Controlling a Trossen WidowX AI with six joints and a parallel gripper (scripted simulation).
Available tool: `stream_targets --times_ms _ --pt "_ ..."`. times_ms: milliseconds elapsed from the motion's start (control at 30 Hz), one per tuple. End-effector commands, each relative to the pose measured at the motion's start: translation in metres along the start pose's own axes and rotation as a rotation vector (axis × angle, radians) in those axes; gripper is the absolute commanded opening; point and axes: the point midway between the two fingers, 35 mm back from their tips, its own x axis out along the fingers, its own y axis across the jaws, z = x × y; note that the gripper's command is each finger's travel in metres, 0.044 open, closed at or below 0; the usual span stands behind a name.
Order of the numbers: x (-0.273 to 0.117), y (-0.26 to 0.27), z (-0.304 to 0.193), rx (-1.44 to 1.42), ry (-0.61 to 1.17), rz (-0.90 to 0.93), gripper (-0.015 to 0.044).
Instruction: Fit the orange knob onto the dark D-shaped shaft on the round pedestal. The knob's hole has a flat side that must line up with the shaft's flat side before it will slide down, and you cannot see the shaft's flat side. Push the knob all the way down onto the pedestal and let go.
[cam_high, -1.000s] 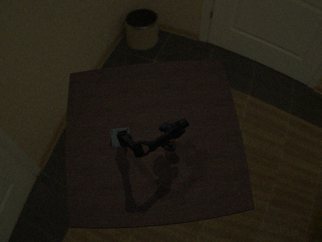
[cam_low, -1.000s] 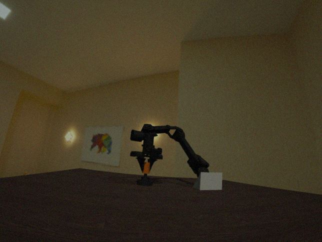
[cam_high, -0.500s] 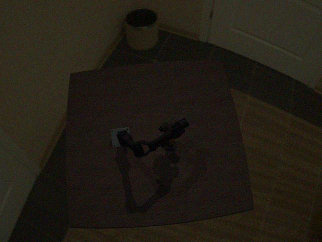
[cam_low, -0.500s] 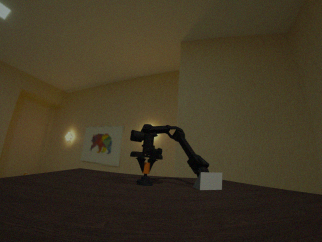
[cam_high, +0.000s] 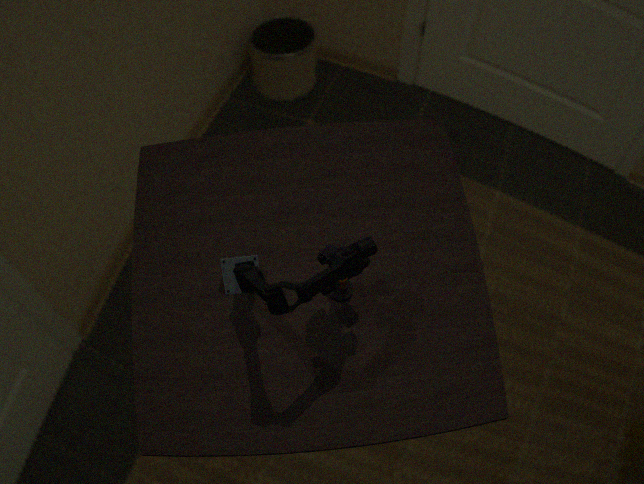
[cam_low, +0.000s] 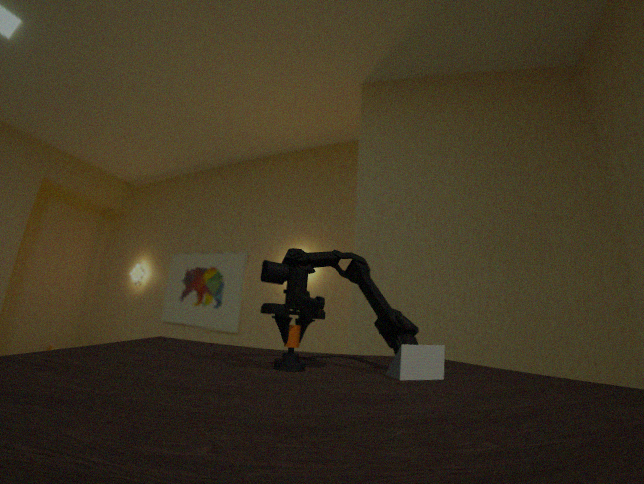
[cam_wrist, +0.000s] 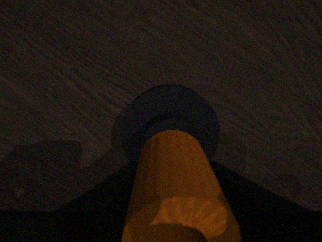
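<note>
My gripper is shut on the orange knob and points down over the pedestal. The knob is a tall cylinder and leans slightly in the exterior view. The round dark pedestal stands on the table under it. A short length of dark shaft shows between the knob's lower end and the pedestal. The knob's lower end is at the shaft's top; whether the shaft is inside the hole cannot be told. The knob's underside, its hole's flat side and the shaft's flat side are hidden.
The arm's base plate is fixed to the dark table, to one side of the pedestal. Strong arm shadows lie across the table, and the views are dim. A bin stands on the floor beyond the table.
</note>
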Motion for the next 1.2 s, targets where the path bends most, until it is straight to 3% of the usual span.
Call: stream_targets --times_ms 0,200,967,1167 --pt "-0.0035 -0.0013 0.0008 -0.006 0.000 -0.004 0.0000" --pt "-0.0025 -0.0023 0.0014 -0.196 0.000 -0.004 0.0000" --pt "-0.0032 -0.0006 -0.0017 -0.207 0.000 -0.004 0.0000" --pt "-0.0041 -0.0015 -0.0021 -0.375 0.001 -0.004 0.0000"
